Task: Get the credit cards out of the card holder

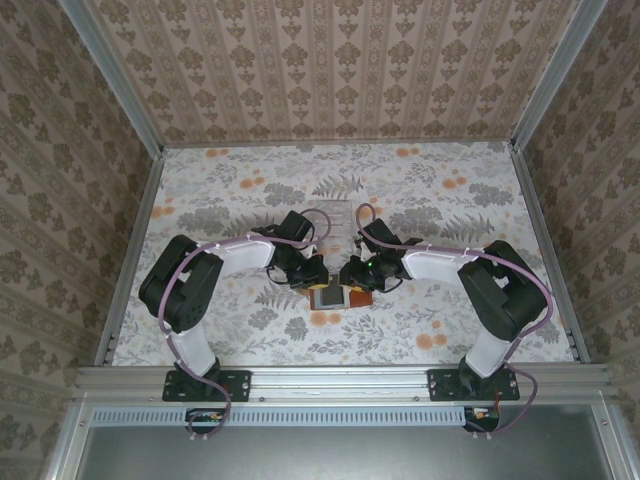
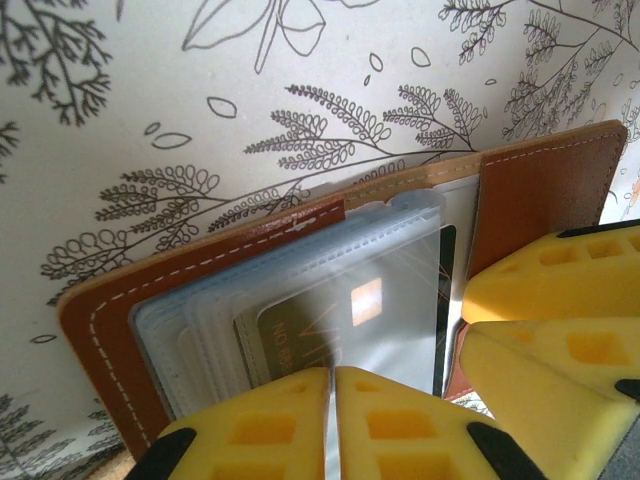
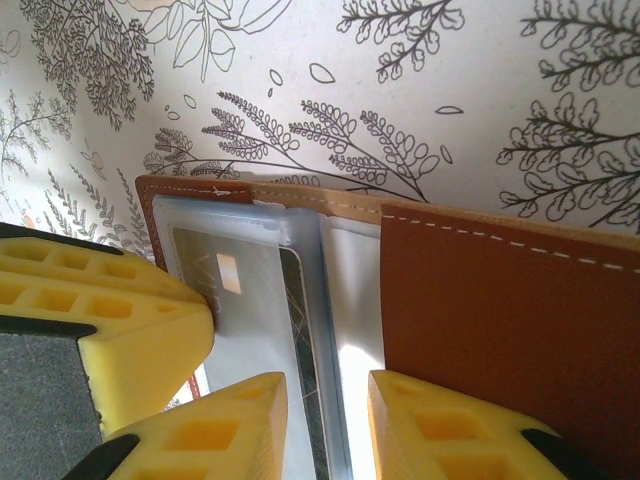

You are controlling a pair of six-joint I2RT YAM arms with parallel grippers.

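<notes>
one open card holder (image 2: 540, 190), one credit card (image 2: 300, 345) sleeved; left fingers (image 2: 250, 430) pinch a sleeve, right fingers (image 3: 220, 430) narrowly apart.

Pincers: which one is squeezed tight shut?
The left pincer: its yellow fingers meet, pinching the clear sleeves. The right pincer has a gap between its fingers.

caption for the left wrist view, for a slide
Open card holder: the left gripper pinches its clear sleeves with a dark credit card inside, right gripper alongside.
</notes>
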